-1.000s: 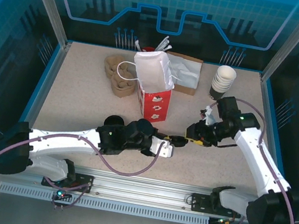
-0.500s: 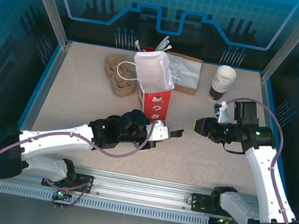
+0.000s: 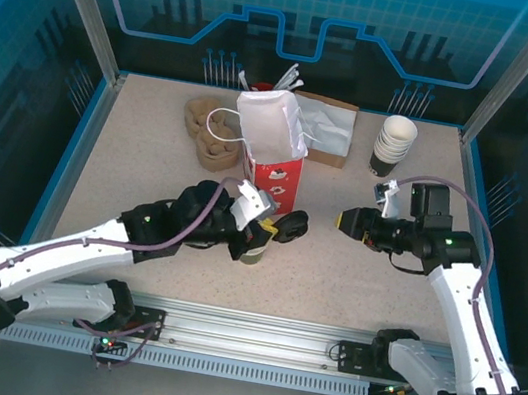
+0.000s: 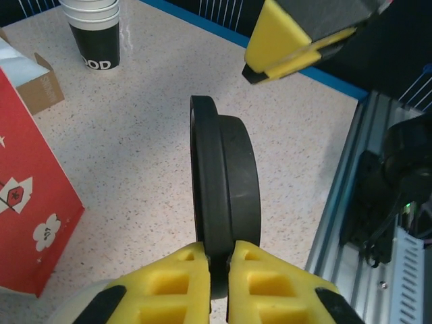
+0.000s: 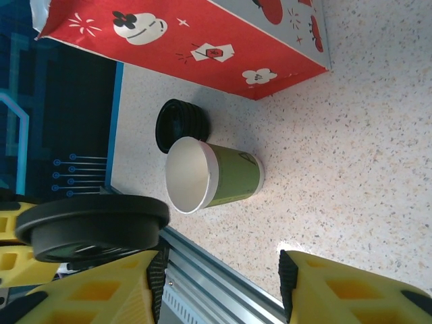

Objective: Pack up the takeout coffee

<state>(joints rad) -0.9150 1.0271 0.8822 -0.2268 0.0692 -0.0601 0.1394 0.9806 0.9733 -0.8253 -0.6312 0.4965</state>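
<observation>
Swings the left gripper (image 4: 219, 260) leftward, pinching the black lid (image 4: 226, 182), right gripper (image 5: 219, 270) spread empty; lidding step, next needing it levelled over the open green cup (image 5: 226, 177) by the paper bag (image 5: 202, 47).

olive-green cup (image 5: 237, 177), black lid (image 4: 226, 192), red bag (image 5: 202, 47)

Matt speckled stone-look tabletop (image 3: 150, 153), smooth red-and-white paper bag (image 5: 202, 47), olive-green paper cup (image 5: 236, 177) with white lining, matt black round plastic lid (image 4: 229, 192), brushed metal rail (image 3: 252, 329), rough brown pulp carrier (image 3: 208, 138).
</observation>
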